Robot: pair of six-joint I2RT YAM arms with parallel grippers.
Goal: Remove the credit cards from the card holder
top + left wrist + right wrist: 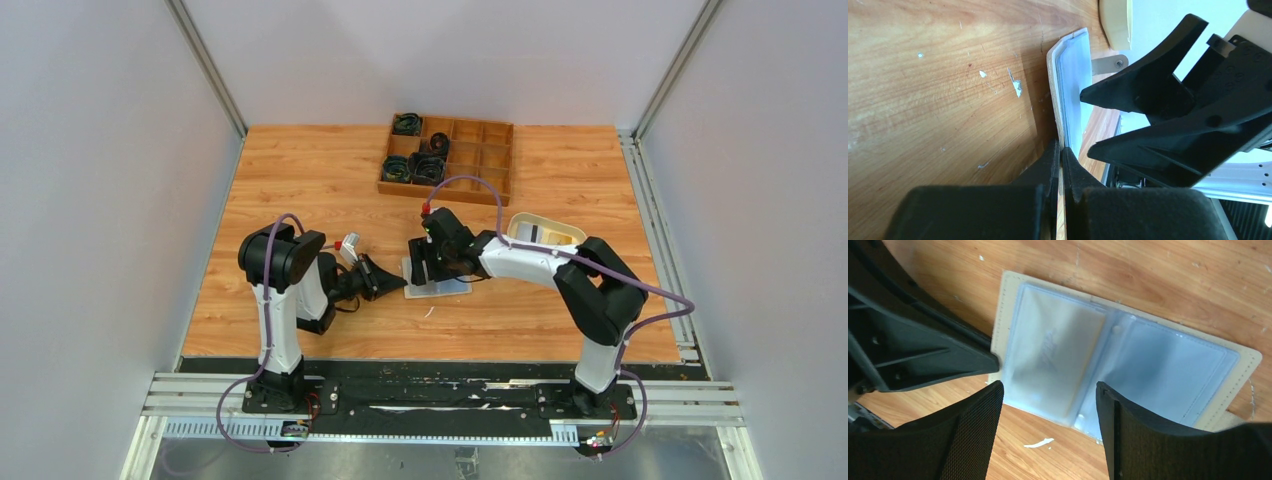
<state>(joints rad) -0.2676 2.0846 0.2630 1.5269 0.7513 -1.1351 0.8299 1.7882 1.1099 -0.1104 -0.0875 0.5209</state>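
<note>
The card holder [998, 305] lies open and flat on the table, with a beige rim and pale blue-grey clear sleeves inside. A whitish credit card [1053, 355] sits inside its left sleeve. My left gripper [1062, 150] is shut on the holder's near edge and pins it low on the wood. It shows in the top view [395, 285] at the left side of the holder [445, 290]. My right gripper [1049, 390] is open and empty and hovers just above the sleeves, one finger on each side of the carded sleeve. It also shows in the top view [425, 265].
A cream oval tray [545, 232] with something flat in it stands right of the holder, behind the right forearm. A brown wooden compartment box [495, 160] with black items stands at the back. The holder's snap tab [1108, 62] sticks out toward the tray.
</note>
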